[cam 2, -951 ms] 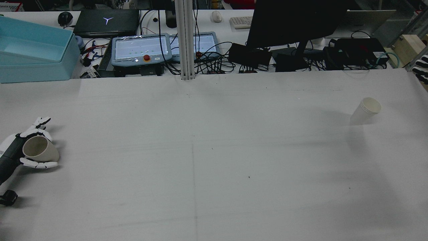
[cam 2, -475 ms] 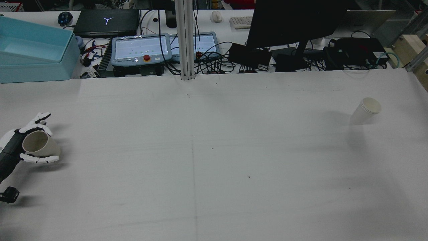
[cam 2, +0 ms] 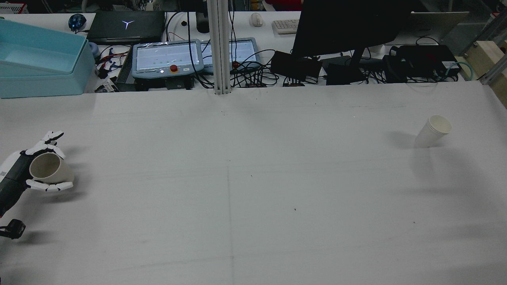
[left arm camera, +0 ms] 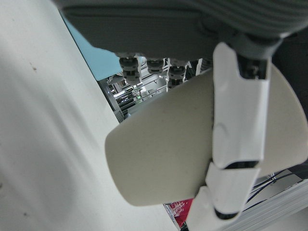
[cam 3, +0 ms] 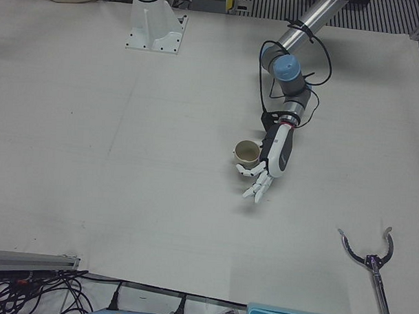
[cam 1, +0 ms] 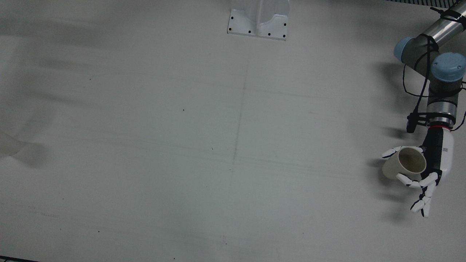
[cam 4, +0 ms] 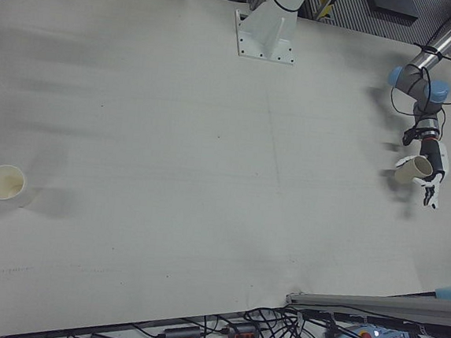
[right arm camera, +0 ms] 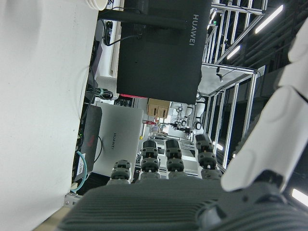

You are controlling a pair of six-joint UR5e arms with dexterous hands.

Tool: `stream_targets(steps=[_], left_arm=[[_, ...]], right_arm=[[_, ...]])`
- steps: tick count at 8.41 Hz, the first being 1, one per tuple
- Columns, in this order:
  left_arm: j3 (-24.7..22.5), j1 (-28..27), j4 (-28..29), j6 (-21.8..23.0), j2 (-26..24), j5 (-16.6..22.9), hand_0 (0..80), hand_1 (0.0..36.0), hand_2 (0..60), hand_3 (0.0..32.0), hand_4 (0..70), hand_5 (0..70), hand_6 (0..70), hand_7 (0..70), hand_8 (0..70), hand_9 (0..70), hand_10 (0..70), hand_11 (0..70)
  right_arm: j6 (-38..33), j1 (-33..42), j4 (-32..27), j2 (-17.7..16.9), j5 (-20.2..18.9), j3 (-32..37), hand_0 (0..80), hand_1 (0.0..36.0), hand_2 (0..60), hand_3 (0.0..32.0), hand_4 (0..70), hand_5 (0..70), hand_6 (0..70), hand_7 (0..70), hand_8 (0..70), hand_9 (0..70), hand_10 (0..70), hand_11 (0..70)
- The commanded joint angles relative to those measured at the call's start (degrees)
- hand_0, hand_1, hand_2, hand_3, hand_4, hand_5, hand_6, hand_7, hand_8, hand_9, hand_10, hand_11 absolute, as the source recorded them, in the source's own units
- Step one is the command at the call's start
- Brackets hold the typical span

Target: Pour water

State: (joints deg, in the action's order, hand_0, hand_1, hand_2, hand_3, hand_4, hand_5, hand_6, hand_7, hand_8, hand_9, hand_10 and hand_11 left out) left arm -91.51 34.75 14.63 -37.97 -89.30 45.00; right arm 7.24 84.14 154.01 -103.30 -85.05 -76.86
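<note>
Left robot hand [cam 2: 27, 170]: white-segmented with a black palm, at the far left edge of the worktop [cam 2: 253, 190] in the rear view. Closed around a beige paper cup [cam 2: 49, 170]; one digit crosses the cup's near wall, others wrap the far side, and one points straight out past it. The left hand view shows a white digit pressed flat across the cup wall. The cup is tilted, its open mouth turned upward, and the interior looks dry in the front view. The cup's base is clear of the worktop.

Left arm [cam 1: 442, 91]: silver tubes with blue joint caps, black cable looped along it, reaching down from the top right corner of the front view to the wrist.

Right robot hand [right arm camera: 269, 144]: seen only in its own camera, where white digits stand at the right edge with open air in front of the palm; nothing is held, digits apart. It appears in none of the fixed views.

Second paper cup [cam 2: 433, 130]: white, apparently several nested together, standing alone on the right half of the worktop, well apart from the left robot hand. In the right-front view it sits near the left edge, mouth up.

Beyond the worktop's far edge, rear view: turquoise plastic bin [cam 2: 39, 67]; teach pendant [cam 2: 166, 59] with a red button; vertical aluminium post [cam 2: 219, 47]; black monitor [cam 2: 348, 27]; tangled black cables.
</note>
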Motion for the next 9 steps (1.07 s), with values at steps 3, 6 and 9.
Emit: stream_targets(steps=[3, 6, 9], left_arm=[[-0.2, 0.0, -0.5, 0.1, -0.4, -0.1, 68.6, 36.0, 60.0, 0.0, 68.4, 70.0, 11.2, 15.2, 4.7, 3.6, 6.1, 11.4], [-1.6, 0.1, -2.3, 0.3, -0.4, 0.0, 73.4, 36.0, 60.0, 0.0, 69.6, 70.0, 11.8, 15.6, 4.7, 4.1, 6.7, 12.4], [-1.7, 0.1, -2.5, 0.3, -0.4, 0.0, 75.3, 36.0, 60.0, 0.0, 70.0, 70.0, 12.3, 16.1, 4.8, 4.1, 6.5, 12.2]], right_arm=[[8.9, -0.1, -1.9, 10.3, -0.6, 11.7, 46.9, 11.3, 10.9, 0.0, 22.4, 14.1, 10.1, 19.2, 8.6, 11.5, 3.3, 5.7], [14.1, -0.3, -2.0, 12.8, -0.6, 14.5, 46.2, 10.8, 13.2, 0.0, 23.0, 14.8, 10.0, 19.0, 6.8, 9.6, 2.6, 4.6], [20.4, -4.9, -1.9, 18.2, -0.6, 20.3, 46.2, 11.5, 14.6, 0.0, 22.6, 15.7, 9.7, 19.0, 4.9, 7.7, 2.1, 3.9]])
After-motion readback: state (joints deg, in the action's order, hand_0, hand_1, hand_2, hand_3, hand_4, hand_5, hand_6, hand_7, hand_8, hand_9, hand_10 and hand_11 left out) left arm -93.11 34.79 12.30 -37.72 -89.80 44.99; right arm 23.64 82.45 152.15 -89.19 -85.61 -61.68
